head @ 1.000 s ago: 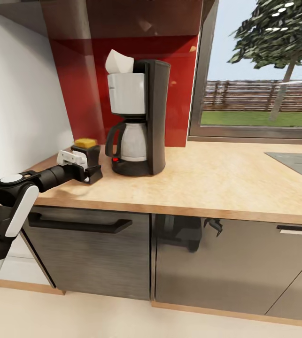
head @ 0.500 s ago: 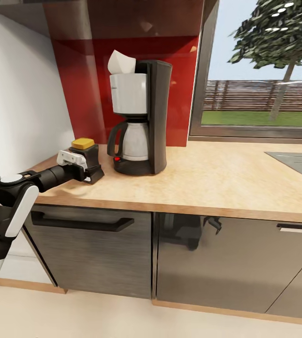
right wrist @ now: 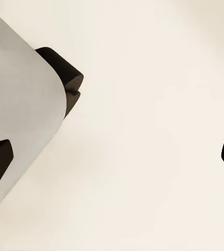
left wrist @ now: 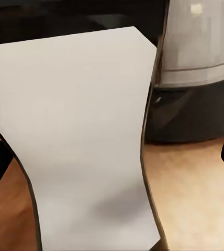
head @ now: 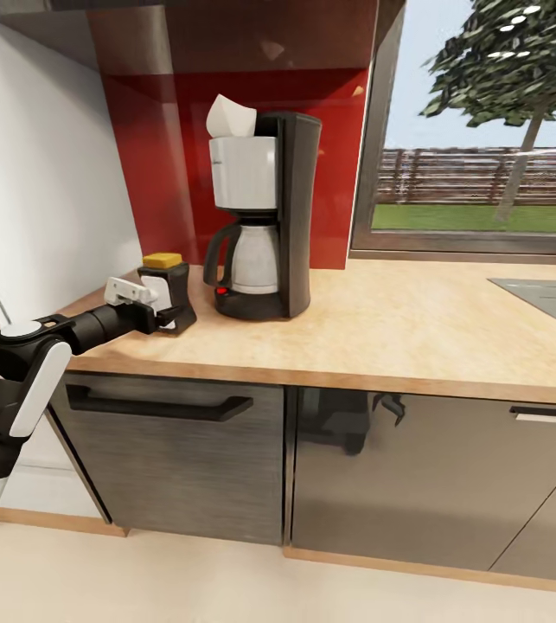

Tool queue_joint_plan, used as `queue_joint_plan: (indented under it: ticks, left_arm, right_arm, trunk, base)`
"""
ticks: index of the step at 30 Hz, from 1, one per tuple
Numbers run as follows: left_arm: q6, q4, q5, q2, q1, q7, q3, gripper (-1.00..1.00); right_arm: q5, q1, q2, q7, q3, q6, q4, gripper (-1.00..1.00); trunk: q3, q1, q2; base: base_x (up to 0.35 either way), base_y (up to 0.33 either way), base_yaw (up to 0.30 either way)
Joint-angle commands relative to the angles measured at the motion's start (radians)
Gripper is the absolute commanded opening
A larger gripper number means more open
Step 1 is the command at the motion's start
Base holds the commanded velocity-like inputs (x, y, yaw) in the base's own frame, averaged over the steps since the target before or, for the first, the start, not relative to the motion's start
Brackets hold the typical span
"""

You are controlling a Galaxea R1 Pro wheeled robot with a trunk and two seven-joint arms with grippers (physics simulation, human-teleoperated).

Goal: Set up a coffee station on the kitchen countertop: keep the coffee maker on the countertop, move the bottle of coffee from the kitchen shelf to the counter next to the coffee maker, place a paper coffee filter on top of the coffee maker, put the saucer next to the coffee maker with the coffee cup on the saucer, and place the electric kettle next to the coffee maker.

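The black coffee maker (head: 265, 216) stands on the light-wood countertop (head: 416, 324) against the red backsplash, its silver carafe (left wrist: 198, 44) in place. A white paper coffee filter (head: 230, 117) sits on top of it. Just left of the machine stands the bottle of coffee (head: 162, 260), of which the yellow cap shows. Its white label (left wrist: 86, 141) shows close up in the left wrist view. My left gripper (head: 172, 303) is open around the bottle, with a gap beside the label. My right gripper (right wrist: 112, 157) is open over pale floor, holding nothing.
A white wall (head: 35, 173) borders the counter's left end, close to my left arm. A grey inset panel (head: 554, 298) lies at the far right of the worktop, under the window. Grey glossy cabinet fronts (head: 182, 467) with a dark handle run below.
The head camera has shifted a little, so the whole scene has slid right. The bottle and the coffee maker keep their places relative to each other, but the left gripper has drawn back a little from the bottle.
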State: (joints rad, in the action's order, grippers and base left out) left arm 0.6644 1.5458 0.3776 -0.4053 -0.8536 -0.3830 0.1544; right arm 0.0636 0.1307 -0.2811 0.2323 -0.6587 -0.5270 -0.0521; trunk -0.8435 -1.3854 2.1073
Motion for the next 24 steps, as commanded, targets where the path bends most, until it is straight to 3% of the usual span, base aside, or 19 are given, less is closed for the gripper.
queue_joint_plan:
  ticks: [1, 24]
  left_arm:
    - [0.006, 0.0, 0.005, -0.001, -0.001, 0.001, 0.001, 1.0]
    - [0.006, 0.0, 0.005, -0.001, -0.001, 0.001, 0.001, 1.0]
  right_arm:
    - [0.007, 0.001, 0.0, 0.006, -0.002, -0.005, -0.003, 1.0]
    - [0.007, 0.001, 0.0, 0.006, -0.002, -0.005, -0.003, 1.0]
  trunk:
    - [-0.001, 0.0, 0.0]
    - [-0.001, 0.0, 0.0]
  base:
    - [-0.009, 0.007, 0.0]
    - [-0.136, 0.001, 0.0]
